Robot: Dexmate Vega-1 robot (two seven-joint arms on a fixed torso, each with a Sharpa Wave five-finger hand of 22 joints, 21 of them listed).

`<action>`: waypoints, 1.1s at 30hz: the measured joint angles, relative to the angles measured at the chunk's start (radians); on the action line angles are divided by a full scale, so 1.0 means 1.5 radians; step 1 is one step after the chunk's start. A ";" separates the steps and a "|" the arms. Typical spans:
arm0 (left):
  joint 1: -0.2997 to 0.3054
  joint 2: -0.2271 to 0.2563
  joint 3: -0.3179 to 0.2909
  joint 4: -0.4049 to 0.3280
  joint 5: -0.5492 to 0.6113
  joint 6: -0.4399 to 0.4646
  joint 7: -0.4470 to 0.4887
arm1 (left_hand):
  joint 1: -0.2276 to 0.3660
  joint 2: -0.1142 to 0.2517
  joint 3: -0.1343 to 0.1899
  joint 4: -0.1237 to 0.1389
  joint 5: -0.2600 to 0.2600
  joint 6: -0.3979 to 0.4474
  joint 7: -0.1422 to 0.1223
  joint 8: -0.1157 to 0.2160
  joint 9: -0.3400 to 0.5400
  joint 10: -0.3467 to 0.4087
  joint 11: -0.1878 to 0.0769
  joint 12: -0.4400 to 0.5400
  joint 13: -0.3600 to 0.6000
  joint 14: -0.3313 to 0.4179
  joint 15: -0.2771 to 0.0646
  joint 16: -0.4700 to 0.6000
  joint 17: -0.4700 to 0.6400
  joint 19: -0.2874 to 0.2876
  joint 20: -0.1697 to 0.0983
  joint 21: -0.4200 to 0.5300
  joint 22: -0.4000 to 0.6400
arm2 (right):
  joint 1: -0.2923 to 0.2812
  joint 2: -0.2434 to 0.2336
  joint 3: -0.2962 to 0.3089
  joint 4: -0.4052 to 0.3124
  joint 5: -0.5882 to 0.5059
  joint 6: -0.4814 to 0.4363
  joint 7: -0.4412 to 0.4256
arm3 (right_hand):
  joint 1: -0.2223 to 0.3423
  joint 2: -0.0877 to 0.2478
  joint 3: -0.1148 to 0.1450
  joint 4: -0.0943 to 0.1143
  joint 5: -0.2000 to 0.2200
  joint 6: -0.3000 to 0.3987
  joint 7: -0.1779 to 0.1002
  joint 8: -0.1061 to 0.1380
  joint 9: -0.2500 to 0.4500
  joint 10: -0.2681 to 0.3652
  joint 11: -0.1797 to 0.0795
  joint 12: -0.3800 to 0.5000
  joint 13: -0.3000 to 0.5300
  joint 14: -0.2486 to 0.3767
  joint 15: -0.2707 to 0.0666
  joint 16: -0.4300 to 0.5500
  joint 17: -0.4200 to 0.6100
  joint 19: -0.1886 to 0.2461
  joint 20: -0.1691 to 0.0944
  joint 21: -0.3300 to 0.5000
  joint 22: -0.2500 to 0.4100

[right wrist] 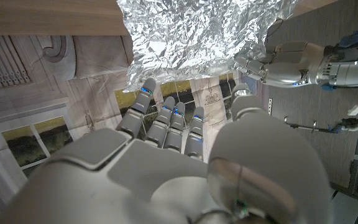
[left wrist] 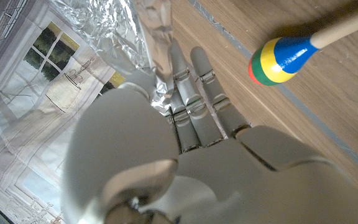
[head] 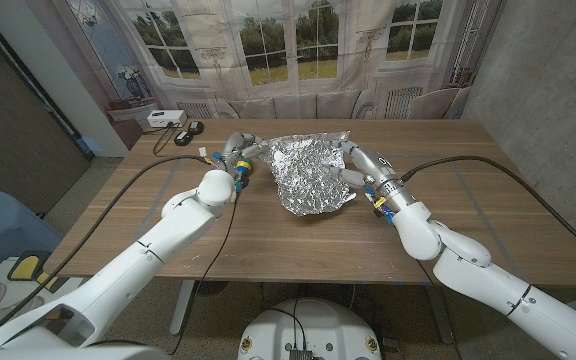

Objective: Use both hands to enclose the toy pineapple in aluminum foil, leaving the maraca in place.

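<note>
A crumpled sheet of aluminum foil (head: 311, 172) hangs from my left hand over the middle of the table. The toy pineapple is hidden beneath it. My left hand (head: 239, 149) is at the foil's left edge, and in the left wrist view a fold of foil (left wrist: 156, 93) sits between its thumb and fingers (left wrist: 194, 93). My right hand (head: 357, 163) is part open at the foil's right edge, its fingertips (right wrist: 143, 88) and thumb against the sheet (right wrist: 197, 31). The maraca (left wrist: 279, 60), with a green, yellow and blue head on a wooden stick, lies on the wood just beside my left hand.
A white box and small dark things (head: 173, 122) sit at the table's far left corner. Black cables (head: 468, 160) run over the tabletop along both arms. Bare wood (head: 298, 245) stretches in front of the foil toward me.
</note>
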 measured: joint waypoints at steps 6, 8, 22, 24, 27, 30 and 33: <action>0.004 0.000 -0.008 -0.008 -0.021 0.024 0.005 | -0.002 -0.007 0.000 0.000 0.005 0.004 0.004 0.000 -0.002 0.004 0.004 0.000 0.000 0.005 0.000 0.000 0.002 0.000 0.000 0.010 -0.003 | 0.032 -0.007 -0.025 -0.004 -0.026 -0.025 0.064 | 0.007 0.007 0.010 -0.010 0.000 -0.033 -0.012 -0.012 0.000 -0.035 -0.004 -0.019 -0.003 -0.042 0.004 0.000 -0.014 -0.024 0.003 -0.025 0.000; 0.006 -0.001 -0.012 -0.009 -0.029 0.027 0.006 | -0.001 -0.011 0.002 0.002 0.006 0.004 0.004 0.000 -0.002 0.005 0.004 0.000 0.000 0.005 0.000 0.000 0.004 0.000 0.000 0.013 -0.003 | 0.044 -0.007 -0.035 -0.005 -0.038 -0.034 0.082 | 0.016 0.008 0.013 -0.013 0.000 -0.052 -0.015 -0.018 0.000 -0.050 -0.004 -0.025 -0.005 -0.057 0.008 -0.003 -0.021 -0.032 0.010 -0.035 0.000; 0.001 -0.010 -0.023 0.031 -0.081 0.016 0.000 | -0.001 -0.017 0.009 0.002 0.011 0.005 0.005 -0.001 -0.001 0.006 0.006 0.000 0.000 0.010 0.001 0.000 0.010 0.000 0.000 0.030 -0.007 | 0.131 0.013 -0.108 0.015 -0.118 -0.080 0.201 | 0.033 0.015 0.031 -0.018 -0.003 -0.097 -0.035 -0.019 0.000 -0.102 -0.003 -0.035 -0.009 -0.113 0.026 -0.003 -0.042 -0.066 0.017 -0.072 -0.001; -0.004 -0.012 -0.022 0.041 -0.087 0.013 -0.003 | -0.001 -0.017 0.009 0.002 0.015 0.005 0.005 -0.002 -0.001 0.006 0.006 0.000 0.000 0.011 0.002 0.000 0.010 0.000 0.000 0.034 -0.009 | 0.147 0.018 -0.119 0.022 -0.128 -0.085 0.226 | 0.041 0.021 0.040 -0.021 -0.003 -0.111 -0.034 -0.022 0.000 -0.115 -0.001 -0.035 -0.009 -0.122 0.030 -0.003 -0.045 -0.072 0.012 -0.080 -0.001; -0.012 -0.013 -0.020 0.053 -0.093 0.010 -0.008 | -0.004 -0.019 0.009 0.002 0.016 0.007 0.007 -0.002 -0.001 0.007 0.007 0.000 0.000 0.012 0.002 0.000 0.013 0.000 0.000 0.039 -0.009 | 0.167 0.025 -0.135 0.033 -0.141 -0.088 0.252 | 0.049 0.025 0.046 -0.023 -0.003 -0.119 -0.033 -0.024 0.000 -0.123 0.001 -0.035 -0.009 -0.128 0.029 -0.003 -0.049 -0.073 0.011 -0.081 -0.001; -0.020 -0.014 -0.016 0.064 -0.099 0.009 -0.013 | 0.000 -0.023 0.009 0.002 0.016 0.007 0.007 -0.002 -0.001 0.009 0.008 0.000 0.000 0.012 0.002 0.000 0.016 0.000 0.000 0.042 -0.009 | 0.185 0.034 -0.147 0.046 -0.150 -0.088 0.269 | 0.049 0.025 0.045 -0.023 -0.004 -0.119 -0.033 -0.024 0.000 -0.124 0.000 -0.035 -0.012 -0.128 0.029 -0.002 -0.050 -0.070 0.008 -0.086 -0.001; -0.026 -0.015 -0.013 0.073 -0.105 0.009 -0.019 | -0.001 -0.024 0.009 0.002 0.016 0.007 0.007 -0.004 -0.001 0.009 0.008 0.000 0.000 0.014 0.005 0.000 0.017 0.000 0.000 0.046 -0.012 | 0.199 0.042 -0.157 0.057 -0.157 -0.088 0.279 | 0.032 0.013 0.036 -0.013 -0.006 -0.122 -0.036 -0.024 0.000 -0.124 0.000 -0.035 -0.012 -0.128 0.029 0.001 -0.053 -0.072 0.010 -0.092 -0.001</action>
